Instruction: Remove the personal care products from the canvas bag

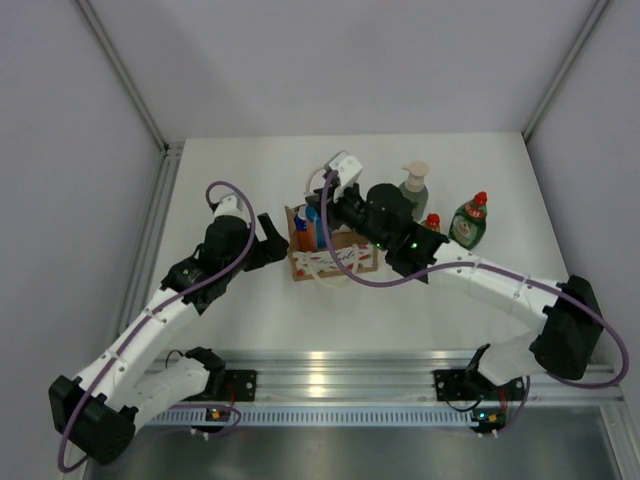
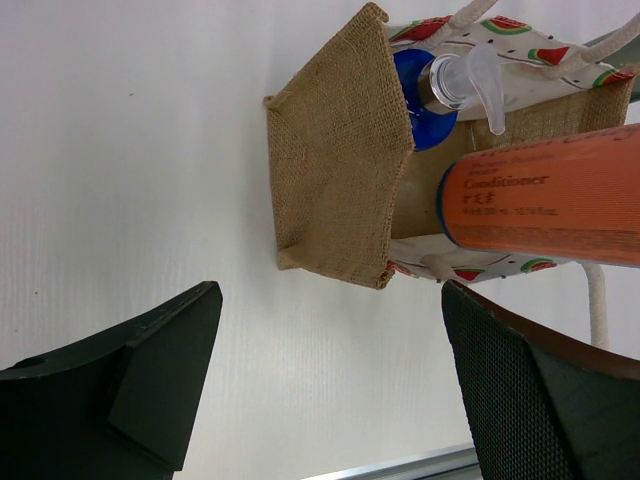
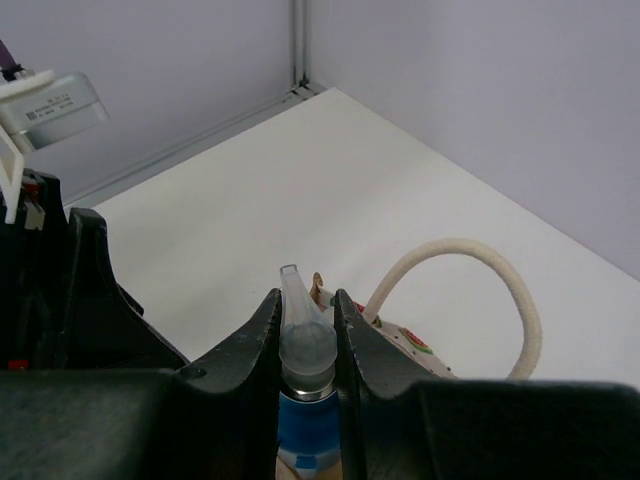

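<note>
Grips the blue bottle [image 3: 302, 422] by its pump neck with right jaws, inside the bag [image 1: 335, 263], for a straight lift. Holds left jaws wide beside the bag, probably to steady it.

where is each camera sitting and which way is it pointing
top external: above and behind, looking down at the table and canvas bag; left arm and right arm show
left wrist: beside the bag, facing its burlap end; its open jaws frame the bottom
right wrist: above the bag, facing the far corner; its jaws pinch the blue pump bottle
shared: both wrists see that bottle
</note>
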You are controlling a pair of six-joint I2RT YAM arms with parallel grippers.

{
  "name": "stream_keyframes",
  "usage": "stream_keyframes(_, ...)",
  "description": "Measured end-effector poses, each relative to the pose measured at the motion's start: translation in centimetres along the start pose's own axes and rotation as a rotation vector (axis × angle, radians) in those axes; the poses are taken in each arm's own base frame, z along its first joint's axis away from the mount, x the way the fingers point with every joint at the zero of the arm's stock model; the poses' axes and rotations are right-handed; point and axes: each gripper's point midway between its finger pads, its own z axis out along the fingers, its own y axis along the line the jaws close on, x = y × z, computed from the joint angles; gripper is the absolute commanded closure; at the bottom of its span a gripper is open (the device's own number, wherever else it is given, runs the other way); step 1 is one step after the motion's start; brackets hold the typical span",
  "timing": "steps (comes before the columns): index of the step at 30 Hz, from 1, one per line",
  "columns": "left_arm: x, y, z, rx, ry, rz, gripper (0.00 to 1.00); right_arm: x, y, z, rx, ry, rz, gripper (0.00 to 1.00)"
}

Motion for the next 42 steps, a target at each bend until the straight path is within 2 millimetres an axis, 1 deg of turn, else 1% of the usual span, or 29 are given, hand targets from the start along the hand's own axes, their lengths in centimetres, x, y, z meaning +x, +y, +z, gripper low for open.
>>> stream_keyframes(6,0.2,-0.3,0.2,0.015,0.009,-0.002,0.05,-3.7,-0.8,-2.1,0.028,-0.058,0.001,1.00)
stream_keyframes(10,0.5,-0.6,0.4,0.027,0.026,-0.004,0.05,-5.6,-1.6,-3.4,0.059,-0.082,-0.003,1.00)
stream_keyframes(19,1.3,-1.8,1.4,0.073,0.076,-0.026,0.05,-8.0,-4.3,-7.7,0.185,-0.108,-0.008,1.00)
stream_keyframes(21,1.3,-2.0,1.6,0.081,0.078,-0.030,0.05,-8.1,-4.9,-9.0,0.217,-0.119,-0.003,1.00)
stream_keyframes(24,1.4,-2.2,1.8,0.090,0.084,-0.034,0.05,-6.9,-5.8,-11.1,0.264,-0.115,0.001,1.00)
stream_keyframes(27,1.6,-2.3,2.0,0.090,0.091,-0.034,0.05,-4.9,-6.6,-12.9,0.305,-0.095,-0.001,1.00)
stream_keyframes(30,1.6,-2.3,2.2,0.091,0.094,-0.035,0.05,-2.4,-7.3,-14.4,0.338,-0.061,-0.004,1.00)
stream_keyframes(33,1.6,-2.4,2.2,0.092,0.093,-0.037,0.05,-0.3,-7.5,-15.4,0.352,-0.040,-0.002,1.00)
stream_keyframes(37,1.6,-2.4,2.2,0.093,0.092,-0.037,0.05,3.0,-7.5,-16.6,0.361,-0.013,0.003,1.00)
stream_keyframes(39,1.6,-2.4,2.2,0.093,0.091,-0.037,0.05,5.0,-7.5,-17.0,0.364,0.000,0.006,1.00)
stream_keyframes(42,1.5,-2.4,2.2,0.091,0.088,-0.036,0.05,8.4,-7.4,-17.6,0.367,0.025,0.010,1.00)
